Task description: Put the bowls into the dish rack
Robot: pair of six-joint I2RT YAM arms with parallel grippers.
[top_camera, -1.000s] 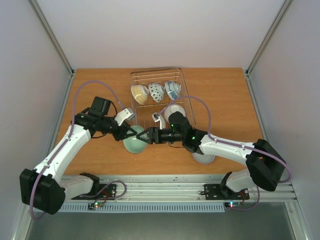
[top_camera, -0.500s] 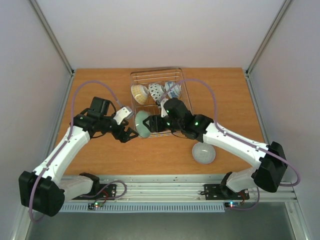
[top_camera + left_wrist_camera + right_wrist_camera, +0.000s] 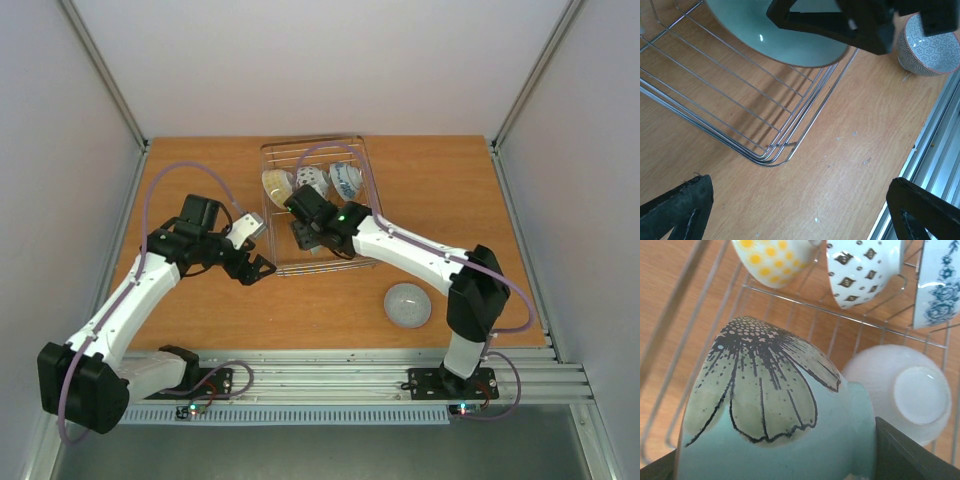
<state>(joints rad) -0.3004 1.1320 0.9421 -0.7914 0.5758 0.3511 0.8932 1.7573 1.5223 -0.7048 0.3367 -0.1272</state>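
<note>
My right gripper is shut on a pale green bowl with a dark flower pattern and holds it tilted just over the near left part of the dish rack. Beyond it in the rack stand a yellow-dotted cream bowl, a dark-dotted white bowl and a blue-and-white bowl, all on edge. A plain white bowl lies upside down beside the green one. My left gripper is open and empty over the table, off the rack's near left corner.
A grey-blue patterned bowl sits upright on the table to the near right of the rack, also seen in the left wrist view as the grey-blue bowl. The metal rail runs along the table's near edge.
The left gripper let go of the green bowl and opened, staying near the rack's corner. The right gripper carried the bowl back over the rack.
</note>
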